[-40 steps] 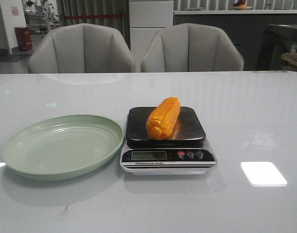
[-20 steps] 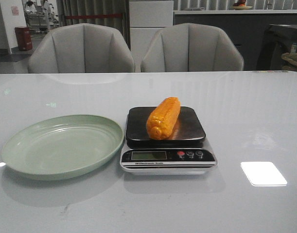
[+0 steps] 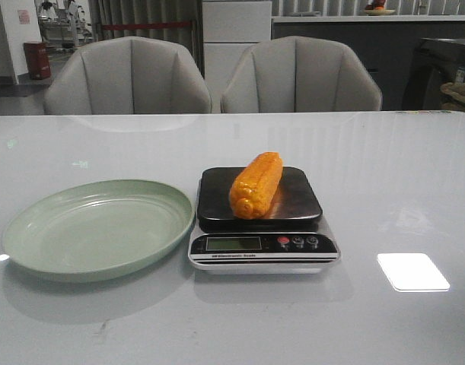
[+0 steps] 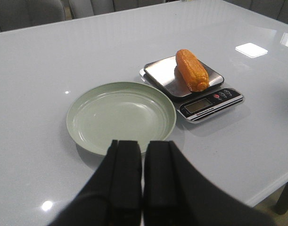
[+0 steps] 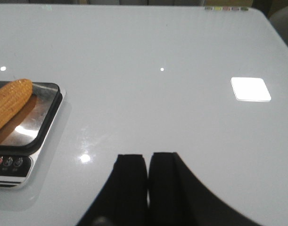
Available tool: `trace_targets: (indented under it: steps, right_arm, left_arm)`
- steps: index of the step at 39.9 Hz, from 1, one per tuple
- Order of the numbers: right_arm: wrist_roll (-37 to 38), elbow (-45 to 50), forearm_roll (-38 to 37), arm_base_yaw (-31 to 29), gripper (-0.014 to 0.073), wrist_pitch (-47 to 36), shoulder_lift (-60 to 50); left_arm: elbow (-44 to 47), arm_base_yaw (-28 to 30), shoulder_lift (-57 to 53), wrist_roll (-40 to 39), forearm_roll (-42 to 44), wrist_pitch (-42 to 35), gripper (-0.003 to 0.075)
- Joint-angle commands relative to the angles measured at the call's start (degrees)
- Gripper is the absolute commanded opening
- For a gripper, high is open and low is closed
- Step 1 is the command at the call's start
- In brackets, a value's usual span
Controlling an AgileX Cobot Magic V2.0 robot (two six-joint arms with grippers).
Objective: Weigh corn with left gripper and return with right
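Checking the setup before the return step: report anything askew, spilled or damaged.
Nothing stands out. The orange-yellow corn cob lies whole on the black platform of the silver digital scale, slightly diagonal but fully supported. The pale green round plate beside it sits flat. No spills show on the white table.

Orange-yellow corn (image 3: 256, 185) with kernel rows on my black-topped, silver scale (image 3: 262, 249); pale green plate (image 3: 34, 228); glossy white table (image 3: 399, 175); my black fingers (image 4: 126, 174).

above corn (image 3: 256, 185): open | left flank: plate (image 3: 99, 228) beside scale (image 3: 262, 249)
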Motion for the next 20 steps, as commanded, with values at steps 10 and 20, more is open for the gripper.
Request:
trace_targets:
  steps: [10,20]
  right_arm:
    - [-0.24,-2.19,8.21,0.25,0.0178,-4.67,4.66]
    - [-0.29,-2.98,7.57,5.81,0.0423,-3.94,8.54]
  left_arm:
    - [-1.4,0.14,0.73,-0.1,0.27,-4.42,0.0123]
    - [-1.4,0.14,0.73,-0.1,0.27,-4.42,0.0123]
